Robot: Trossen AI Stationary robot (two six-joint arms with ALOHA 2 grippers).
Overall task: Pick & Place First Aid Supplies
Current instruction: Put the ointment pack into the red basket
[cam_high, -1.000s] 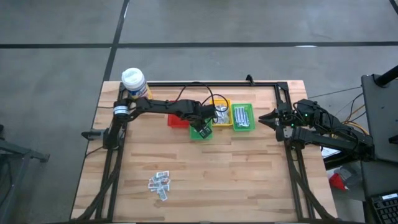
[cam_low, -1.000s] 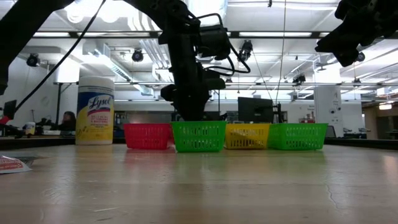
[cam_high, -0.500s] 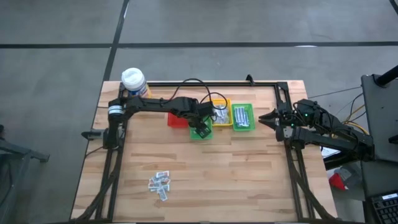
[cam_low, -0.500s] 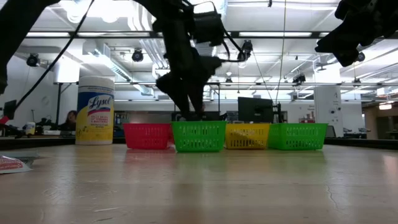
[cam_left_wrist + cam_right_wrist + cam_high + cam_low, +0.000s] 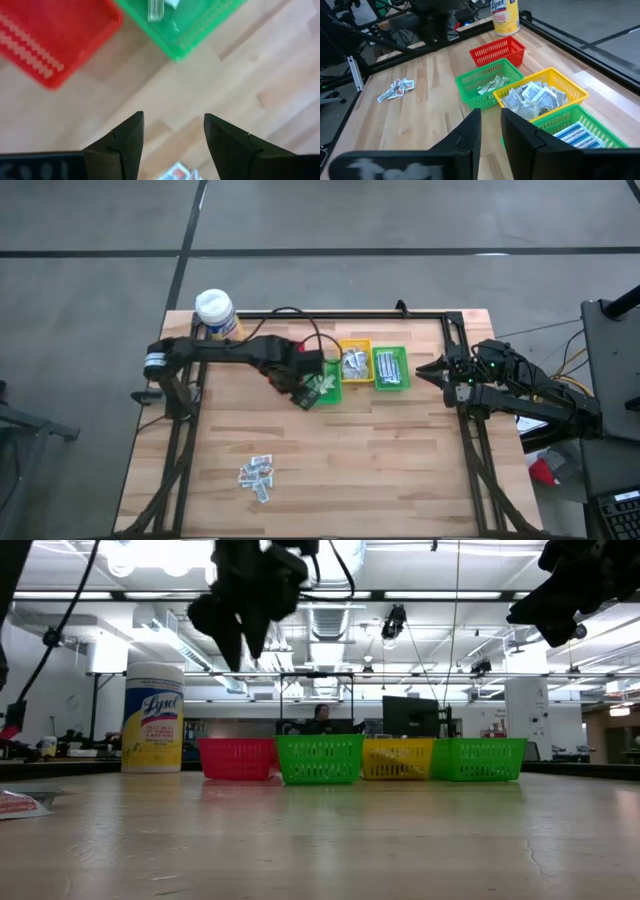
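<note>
The left gripper (image 5: 303, 398), fingers spread and empty, hangs just in front of the near green bin (image 5: 325, 385). The remaining first aid supplies (image 5: 256, 477) lie in a loose heap well forward of that bin, slightly to its left, much nearer this arm. The right gripper (image 5: 425, 372) waits beyond the far green bin, fingers nearly together

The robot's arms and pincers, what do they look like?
Both arms are dark, jointed links. The left arm has a silvery band near its base and a black cable looping over it. Its left pincer ends in two black, wedge-shaped fingers. The right arm carries small green lights by its wrist; the right pincer has matching black fingers.
</note>
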